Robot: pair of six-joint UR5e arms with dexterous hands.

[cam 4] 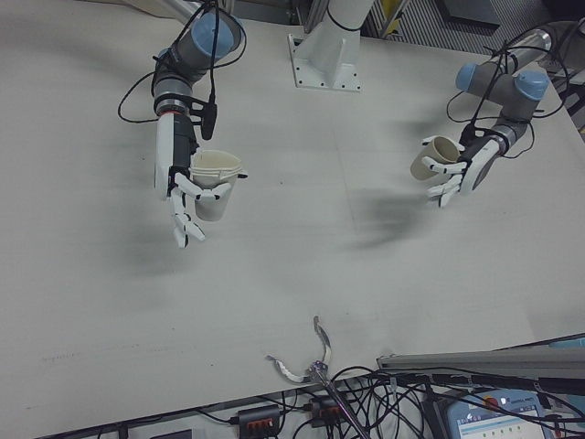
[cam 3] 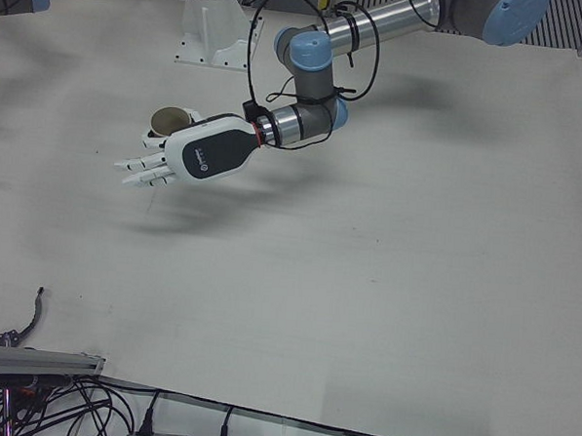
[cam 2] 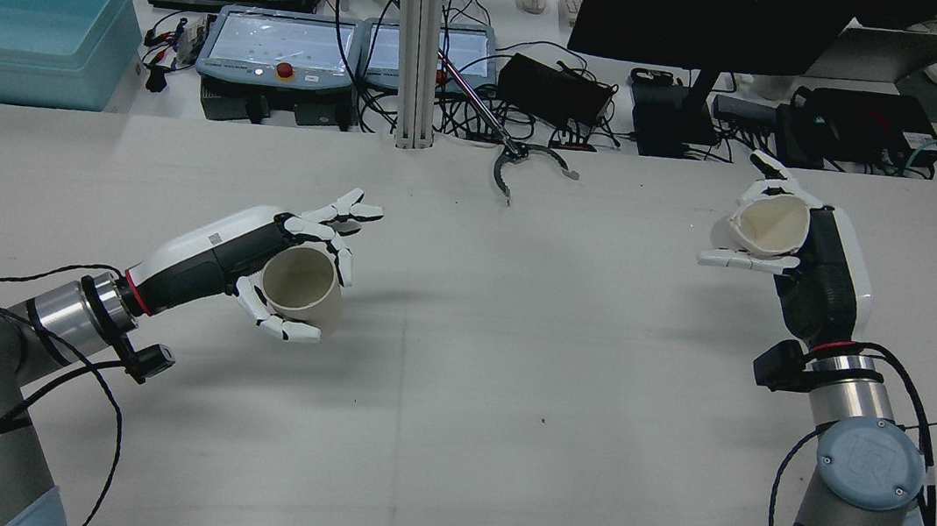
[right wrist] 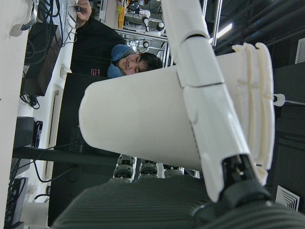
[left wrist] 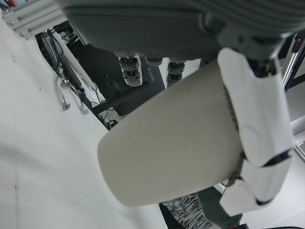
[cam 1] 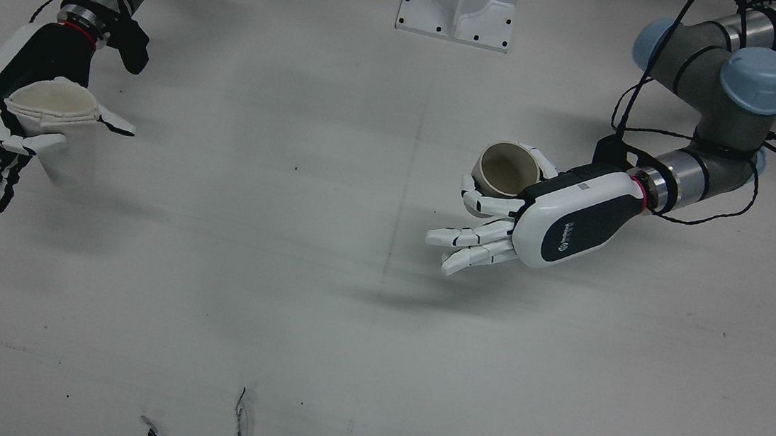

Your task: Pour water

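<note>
My left hand [cam 2: 257, 261] is shut on a beige paper cup [cam 2: 298, 283] and holds it above the table, mouth up and slightly tilted; it also shows in the front view [cam 1: 506, 171], the left-front view [cam 3: 171, 122] and the left hand view [left wrist: 176, 152]. My right hand [cam 2: 812, 267] is shut on a white plastic cup [cam 2: 773, 225], lifted off the table on the other side; that cup shows in the front view [cam 1: 57, 108], the right-front view [cam 4: 217, 187] and the right hand view [right wrist: 157, 119]. The two cups are far apart. I cannot see any water inside them.
A white pedestal base [cam 1: 461, 11] stands at the robot's side of the table. A black clamp on cables [cam 2: 524, 163] lies at the operators' edge. Beyond the table are a blue bin [cam 2: 19, 26], control tablets [cam 2: 282, 43] and a monitor.
</note>
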